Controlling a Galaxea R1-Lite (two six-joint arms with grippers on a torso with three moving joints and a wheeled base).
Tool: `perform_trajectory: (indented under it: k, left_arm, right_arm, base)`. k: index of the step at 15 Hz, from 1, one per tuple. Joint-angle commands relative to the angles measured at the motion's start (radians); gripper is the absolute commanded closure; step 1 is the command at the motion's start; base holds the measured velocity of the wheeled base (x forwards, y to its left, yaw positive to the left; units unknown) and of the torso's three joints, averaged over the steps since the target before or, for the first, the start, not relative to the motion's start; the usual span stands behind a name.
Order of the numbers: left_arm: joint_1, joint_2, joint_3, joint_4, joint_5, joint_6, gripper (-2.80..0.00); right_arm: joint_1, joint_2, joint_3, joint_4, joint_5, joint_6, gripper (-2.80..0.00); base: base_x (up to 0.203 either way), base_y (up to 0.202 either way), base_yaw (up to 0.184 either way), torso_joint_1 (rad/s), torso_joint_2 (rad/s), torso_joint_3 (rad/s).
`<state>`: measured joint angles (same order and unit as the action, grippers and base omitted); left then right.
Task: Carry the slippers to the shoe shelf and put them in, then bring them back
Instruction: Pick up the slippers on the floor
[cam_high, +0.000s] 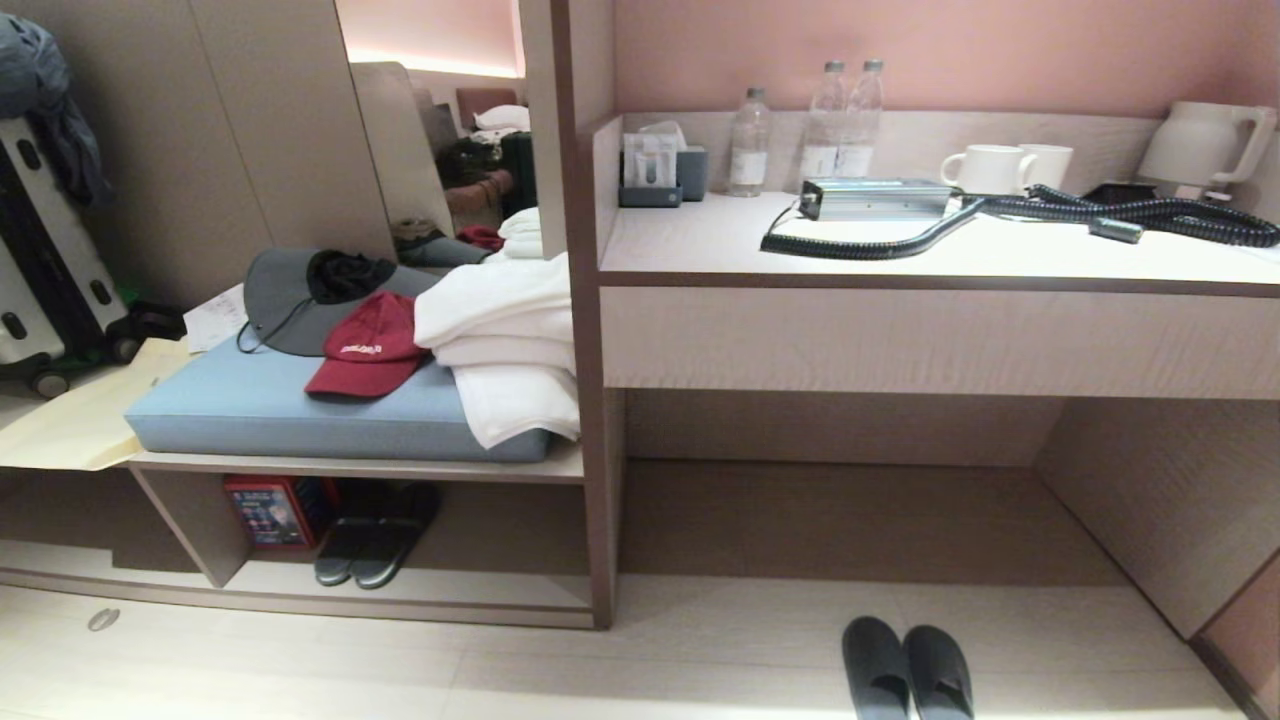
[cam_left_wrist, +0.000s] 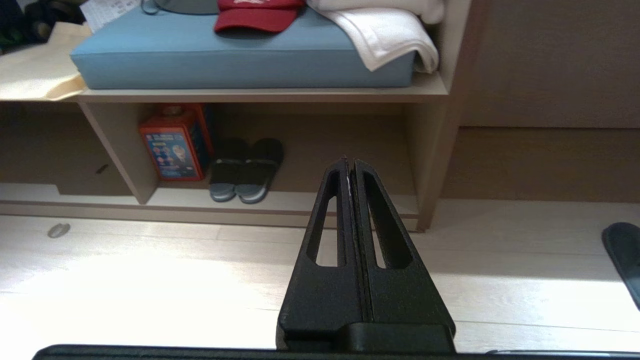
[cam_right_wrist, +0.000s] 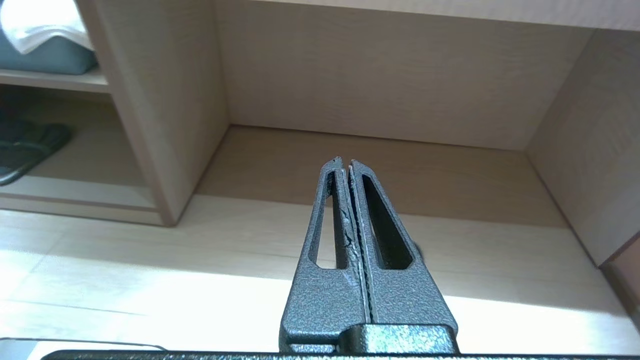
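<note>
From the head view the slippers (cam_high: 908, 668) lie side by side on the floor, toes toward the shelf (cam_high: 850, 520); the left gripper (cam_left_wrist: 350, 162), jaws pressed together, has one slipper edge far to its right, while the right gripper (cam_right_wrist: 345, 162), likewise closed, shows none ahead.

slippers (cam_high: 907, 668) on floor, right of shoe shelf (cam_high: 400, 585)

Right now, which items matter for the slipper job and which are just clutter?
Job:
- slippers, on the floor
- shoe shelf
- left gripper, shut, empty
- right gripper, shut, empty

Clutter:
- dark sandals in shelf
- red cap
- towels
- bottles
- mugs
- kettle
</note>
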<state>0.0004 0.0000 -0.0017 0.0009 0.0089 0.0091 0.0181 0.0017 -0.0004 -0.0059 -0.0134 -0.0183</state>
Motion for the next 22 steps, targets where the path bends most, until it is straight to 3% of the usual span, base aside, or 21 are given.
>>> perform_trajectory:
  k: [1,11,22]
  left_arm:
    - [0.0,0.0,0.0,0.001,0.0,0.0,0.0]
    - [0.0,-0.002,0.002,-0.004,0.002,-0.005,0.0]
    - [0.001,0.0,0.002,-0.003,0.002,-0.005,0.0]
  right_arm:
    - [0.0,0.0,0.0,0.0,0.0,0.0,0.0]
    - [0.0,0.0,0.0,0.0,0.0,0.001,0.0]
    - [0.0,0.001,0.0,0.0,0.0,0.001,0.0]
  base:
    - [0.0,-0.196,0.002,0.002,0.0,0.005]
    - [0.0,-0.18,0.003,0.002,0.0,0.001]
    - [0.0,0.0,0.0,0.0,0.0,0.0]
